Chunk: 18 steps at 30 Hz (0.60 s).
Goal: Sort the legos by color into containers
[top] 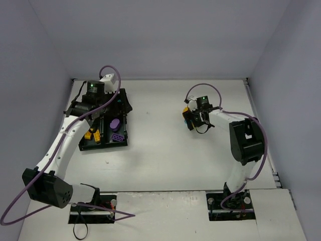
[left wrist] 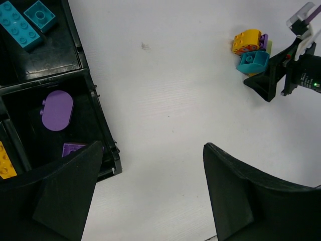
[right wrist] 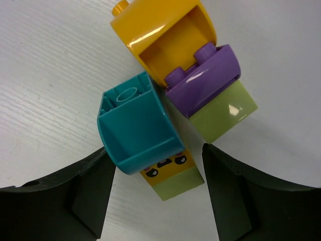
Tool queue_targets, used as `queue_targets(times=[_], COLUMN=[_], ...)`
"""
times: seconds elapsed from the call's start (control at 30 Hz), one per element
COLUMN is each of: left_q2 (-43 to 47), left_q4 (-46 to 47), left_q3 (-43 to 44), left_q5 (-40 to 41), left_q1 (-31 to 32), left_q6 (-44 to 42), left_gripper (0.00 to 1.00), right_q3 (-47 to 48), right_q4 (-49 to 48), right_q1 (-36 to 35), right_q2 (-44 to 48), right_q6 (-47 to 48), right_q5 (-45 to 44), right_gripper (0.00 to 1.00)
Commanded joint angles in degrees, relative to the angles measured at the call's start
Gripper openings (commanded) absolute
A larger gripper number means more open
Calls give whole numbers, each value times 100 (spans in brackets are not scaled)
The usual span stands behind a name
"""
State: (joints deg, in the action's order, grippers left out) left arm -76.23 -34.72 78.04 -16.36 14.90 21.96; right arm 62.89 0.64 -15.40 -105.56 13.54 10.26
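Cyan brick (right wrist: 138, 130) lay at the mouth of your wide, empty right jaws. Light, stiff, slick plastic, it likely wanted pinching across flat walls. Left jaws gaped too.

A lab test cell: plain pale walls (top: 160, 35) box in a white tabletop (top: 160, 165).

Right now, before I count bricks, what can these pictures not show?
Top view: the left arm covers the far compartments of the tray.
Left wrist view: a purple brick sits half behind a finger of the left claw; an orange brick is cut by the left edge.
Right wrist view: the printed brick lies mostly under the cyan brick.
Top view: the pile at the right claw is too small to count.
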Motion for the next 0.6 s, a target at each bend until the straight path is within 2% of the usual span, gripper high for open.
queue_targets(times=[0.0,0.2,0.23,0.3,0.33,0.47,0.57], left_q2=[354,486,495,521,538,521,425], left_q4=[79,44,79,176,272,580,835], left_q3=[28,-34,-43,-70,-113,-193,-254], left_q5=[-157,-253,-288,-481,-526,-894,-1229], left_q1=[22,31,31,40,48,84,206], left_q6=[90,195,334,441,580,880,1004], left_gripper=[75,75,74,75,75,77,79], right_q3=[153,-180,-285,-374,-426,-830,-989], right_q4=[-135,-336,-407,-469,-530,-837,-987], right_q1=[11,-68,-103,-147,-217,-604,-947], right_q2=[141,465,518,729,808,1528,2082], right_q6=[211,210,237,237,245,298,298], right_q5=[388,661,687,714,723,740,889], right_gripper=[65,40,30,18,8,0,0])
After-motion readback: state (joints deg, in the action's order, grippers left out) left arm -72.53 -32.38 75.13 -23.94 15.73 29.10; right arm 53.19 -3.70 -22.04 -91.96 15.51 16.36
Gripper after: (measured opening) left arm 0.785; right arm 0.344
